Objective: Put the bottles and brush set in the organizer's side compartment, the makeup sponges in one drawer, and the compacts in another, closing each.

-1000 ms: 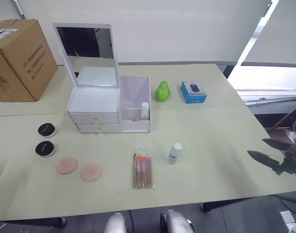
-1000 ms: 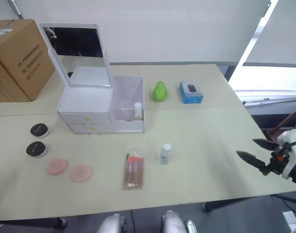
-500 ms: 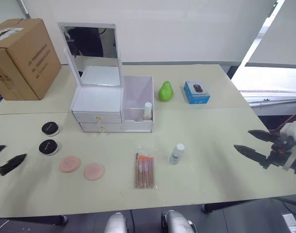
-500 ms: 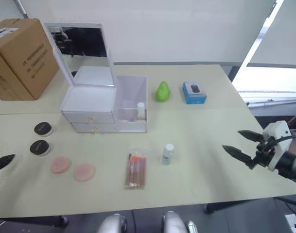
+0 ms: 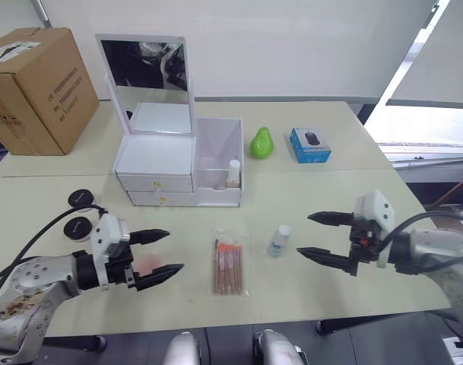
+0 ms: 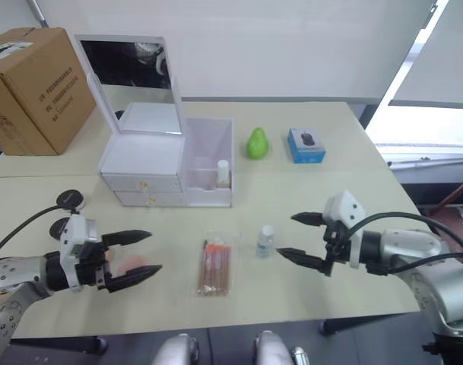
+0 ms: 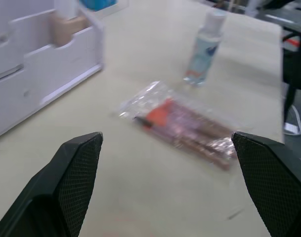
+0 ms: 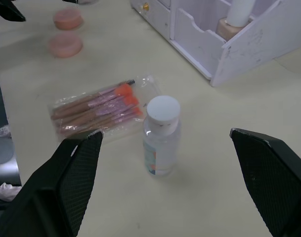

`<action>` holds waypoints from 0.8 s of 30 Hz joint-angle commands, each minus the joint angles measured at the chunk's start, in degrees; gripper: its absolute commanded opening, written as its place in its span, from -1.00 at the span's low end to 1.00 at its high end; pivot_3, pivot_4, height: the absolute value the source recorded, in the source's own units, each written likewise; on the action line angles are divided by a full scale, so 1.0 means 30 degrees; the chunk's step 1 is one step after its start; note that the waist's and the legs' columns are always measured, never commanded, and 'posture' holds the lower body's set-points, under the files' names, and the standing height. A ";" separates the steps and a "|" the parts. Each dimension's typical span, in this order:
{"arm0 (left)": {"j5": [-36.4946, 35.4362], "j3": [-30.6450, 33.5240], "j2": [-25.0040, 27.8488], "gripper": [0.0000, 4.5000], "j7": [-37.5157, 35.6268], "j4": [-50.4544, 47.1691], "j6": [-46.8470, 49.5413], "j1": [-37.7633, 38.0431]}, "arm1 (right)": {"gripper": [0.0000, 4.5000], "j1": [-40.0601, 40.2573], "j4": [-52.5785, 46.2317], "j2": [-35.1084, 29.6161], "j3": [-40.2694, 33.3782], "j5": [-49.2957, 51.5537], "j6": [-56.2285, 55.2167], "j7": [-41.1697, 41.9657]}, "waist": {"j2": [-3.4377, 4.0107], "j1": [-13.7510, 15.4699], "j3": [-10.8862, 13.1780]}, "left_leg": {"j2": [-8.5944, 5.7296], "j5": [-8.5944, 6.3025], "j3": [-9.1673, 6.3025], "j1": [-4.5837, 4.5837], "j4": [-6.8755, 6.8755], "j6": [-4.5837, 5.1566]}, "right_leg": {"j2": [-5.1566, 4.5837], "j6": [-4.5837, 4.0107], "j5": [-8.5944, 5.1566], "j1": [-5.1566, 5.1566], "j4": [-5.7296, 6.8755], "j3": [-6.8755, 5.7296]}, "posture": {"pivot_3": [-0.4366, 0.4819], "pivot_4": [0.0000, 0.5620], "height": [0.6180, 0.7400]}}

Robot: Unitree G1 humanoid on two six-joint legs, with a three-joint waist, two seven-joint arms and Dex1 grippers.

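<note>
On the pale table, one bottle is already stood in the side compartment, while the clear bottle, brush set, makeup sponges and compacts are left out, and both the left gripper and right gripper are held wide open, empty.

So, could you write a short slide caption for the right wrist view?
Open right gripper facing a clear bottle standing beside the brush set.

Daylight is pouring in from the window at the upper right, washing that corner out to white. The table is sitting evenly lit — shadows are staying faint. The mirror is reflecting dark. In the left wrist view the brush set is blurring, edges smearing.
</note>
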 commanded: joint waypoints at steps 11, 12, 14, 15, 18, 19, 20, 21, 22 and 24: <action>-0.0728 -0.1810 0.0234 1.00 0.0498 -0.2464 0.0968 -0.1603 | 0.99 -0.1085 0.2454 0.2582 0.1710 -0.1572 -0.2145 -0.0402 | 0.0084 0.0010 -0.0006 | 0.0023 0.0006 -0.0251 -0.0029 0.0226 0.0012 | 0.0224 0.0006 0.0006 0.0070 0.0011 0.0118 | -0.05 -0.47 0.83; -0.0726 -0.1851 0.0225 1.00 0.0530 -0.2502 0.1009 -0.1630 | 0.99 -0.1098 0.2435 0.2639 0.1715 -0.1566 -0.2136 -0.0390 | 0.0087 0.0008 -0.0008 | 0.0022 0.0006 -0.0252 -0.0030 0.0224 0.0011 | 0.0226 0.0005 0.0006 0.0069 0.0011 0.0119 | -0.05 -0.47 0.83; -0.0599 -0.2009 0.0208 1.00 0.0554 -0.2492 0.0986 -0.1655 | 0.82 -0.1131 0.2397 0.2782 0.1759 -0.1577 -0.2162 -0.0378 | 0.0093 0.0002 -0.0010 | 0.0022 0.0006 -0.0254 -0.0028 0.0225 0.0011 | 0.0231 0.0005 0.0006 0.0070 0.0012 0.0124 | -0.05 -0.47 0.83; -0.0546 -0.2062 0.0199 1.00 0.0560 -0.2463 0.0963 -0.1666 | 0.75 -0.1144 0.2384 0.2834 0.1777 -0.1588 -0.2171 -0.0379 | 0.0094 0.0003 -0.0011 | 0.0023 0.0006 -0.0256 -0.0028 0.0224 0.0011 | 0.0234 0.0005 0.0006 0.0069 0.0013 0.0126 | -0.05 -0.47 0.83; -0.0476 -0.2108 0.0215 1.00 0.0578 -0.2392 0.0919 -0.1642 | 0.30 -0.1154 0.2300 0.2937 0.1830 -0.1569 -0.2165 -0.0414 | 0.0094 0.0013 -0.0011 | 0.0022 0.0006 -0.0259 -0.0029 0.0225 0.0011 | 0.0236 0.0004 0.0006 0.0070 0.0014 0.0128 | -0.05 -0.47 0.83; -0.0434 -0.2147 0.0206 1.00 0.0620 -0.2369 0.0915 -0.1651 | 0.14 -0.1167 0.2304 0.2980 0.1880 -0.1583 -0.2174 -0.0428 | 0.0094 0.0012 -0.0012 | 0.0022 0.0006 -0.0258 -0.0029 0.0225 0.0011 | 0.0236 0.0004 0.0006 0.0071 0.0013 0.0128 | -0.05 -0.47 0.83; -0.0394 -0.2195 0.0186 1.00 0.0667 -0.2360 0.0910 -0.1676 | -0.01 -0.1176 0.2341 0.3023 0.1938 -0.1624 -0.2235 -0.0418 | 0.0093 0.0010 -0.0012 | 0.0022 0.0006 -0.0259 -0.0027 0.0225 0.0011 | 0.0236 0.0004 0.0006 0.0072 0.0013 0.0128 | -0.05 -0.47 0.83; -0.0384 -0.2228 0.0173 1.00 0.0701 -0.2360 0.0919 -0.1701 | -0.18 -0.1190 0.2386 0.3051 0.1977 -0.1652 -0.2264 -0.0413 | 0.0092 0.0012 -0.0013 | 0.0022 0.0006 -0.0259 -0.0027 0.0225 0.0011 | 0.0236 0.0004 0.0006 0.0072 0.0013 0.0128 | -0.05 -0.47 0.83; -0.0391 -0.2232 0.0143 1.00 0.0776 -0.2383 0.0946 -0.1702 | -0.32 -0.1185 0.2409 0.3085 0.2011 -0.1686 -0.2301 -0.0420 | 0.0092 0.0011 -0.0013 | 0.0022 0.0006 -0.0259 -0.0026 0.0225 0.0011 | 0.0236 0.0003 0.0006 0.0073 0.0013 0.0128 | -0.05 -0.47 0.83; -0.0373 -0.2235 0.0139 1.00 0.0830 -0.2412 0.0938 -0.1674 | -0.59 -0.1188 0.2425 0.3160 0.2041 -0.1713 -0.2342 -0.0419 | 0.0093 0.0009 -0.0014 | 0.0023 0.0006 -0.0260 -0.0025 0.0225 0.0011 | 0.0236 0.0004 0.0006 0.0073 0.0013 0.0128 | -0.05 -0.47 0.83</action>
